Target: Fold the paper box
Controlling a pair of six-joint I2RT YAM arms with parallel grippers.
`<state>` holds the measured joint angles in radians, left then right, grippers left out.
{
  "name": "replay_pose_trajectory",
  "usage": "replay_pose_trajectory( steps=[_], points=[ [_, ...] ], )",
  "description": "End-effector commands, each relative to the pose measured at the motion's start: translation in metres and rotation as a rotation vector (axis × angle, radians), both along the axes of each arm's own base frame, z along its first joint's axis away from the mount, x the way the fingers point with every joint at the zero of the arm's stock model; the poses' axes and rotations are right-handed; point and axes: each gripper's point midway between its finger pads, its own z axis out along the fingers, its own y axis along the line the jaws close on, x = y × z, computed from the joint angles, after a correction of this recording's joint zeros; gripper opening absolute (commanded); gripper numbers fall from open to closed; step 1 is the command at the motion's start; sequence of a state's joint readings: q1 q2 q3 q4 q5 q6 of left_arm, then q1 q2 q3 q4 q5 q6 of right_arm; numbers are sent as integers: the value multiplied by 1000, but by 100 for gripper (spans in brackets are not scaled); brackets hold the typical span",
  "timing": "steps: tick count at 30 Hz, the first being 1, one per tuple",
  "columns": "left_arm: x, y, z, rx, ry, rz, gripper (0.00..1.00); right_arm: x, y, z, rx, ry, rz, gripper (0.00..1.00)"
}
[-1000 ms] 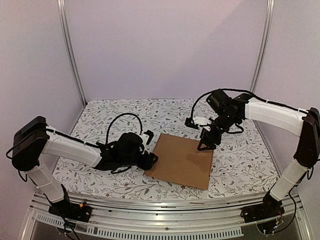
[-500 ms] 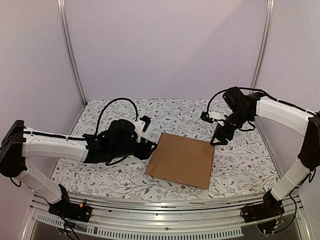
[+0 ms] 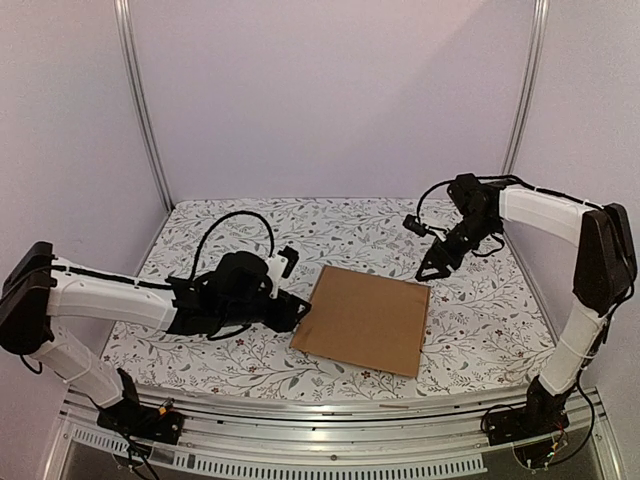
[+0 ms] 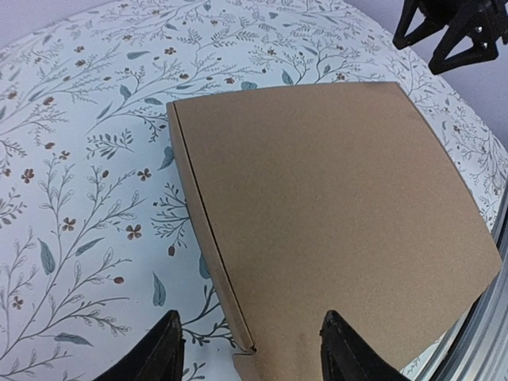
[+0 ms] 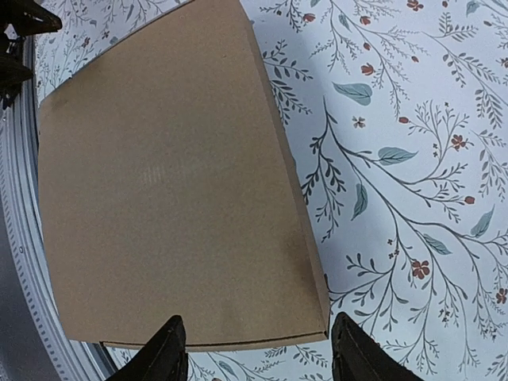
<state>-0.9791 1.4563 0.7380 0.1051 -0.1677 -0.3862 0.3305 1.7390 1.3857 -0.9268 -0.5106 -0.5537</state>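
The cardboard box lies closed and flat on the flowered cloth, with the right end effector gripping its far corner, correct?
Not quite. The cardboard box does lie closed and flat on the flowered cloth, but the right end effector is not gripping its far corner: the right wrist view shows its fingers spread open, clamped on nothing.

A white tablecloth (image 3: 480,320) printed with grey-green leafy sprigs and small reddish flowers covers the work surface; plain pale lilac walls (image 3: 330,100) close it in on three sides; a slim metal left post (image 3: 144,110) and right post (image 3: 523,90) rise at the back corners; a ribbed aluminium rail (image 3: 330,415) runs along the near edge — the light is soft and even.
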Motion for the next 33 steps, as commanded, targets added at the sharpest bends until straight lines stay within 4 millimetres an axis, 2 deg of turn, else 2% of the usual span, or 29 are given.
replay_pose_trajectory(
  steps=[1, 5, 10, 16, 28, 30, 33],
  points=[
    [2, -8, -13, 27, 23, -6, 58, 5, 15, -18, 57, 109, 5, 58],
    [1, -14, -19, 33, 40, -11, 58, 5, 16, -36, 49, 165, 0, 54],
    [3, -15, -24, 58, 43, -15, 58, -1, 18, -41, 64, 204, -5, 48],
    [5, -20, -29, 78, 49, -37, 58, -17, 19, -48, 82, 304, -5, 38],
    [10, -24, -39, 90, 73, -36, 58, -47, 10, -57, 50, 404, -10, 36],
    [10, -24, -40, 96, 70, -40, 57, -49, 7, -57, 37, 394, -6, 36],
    [11, -22, -37, 103, 62, -43, 57, -46, 6, -45, 29, 352, 1, 38]
  ],
)
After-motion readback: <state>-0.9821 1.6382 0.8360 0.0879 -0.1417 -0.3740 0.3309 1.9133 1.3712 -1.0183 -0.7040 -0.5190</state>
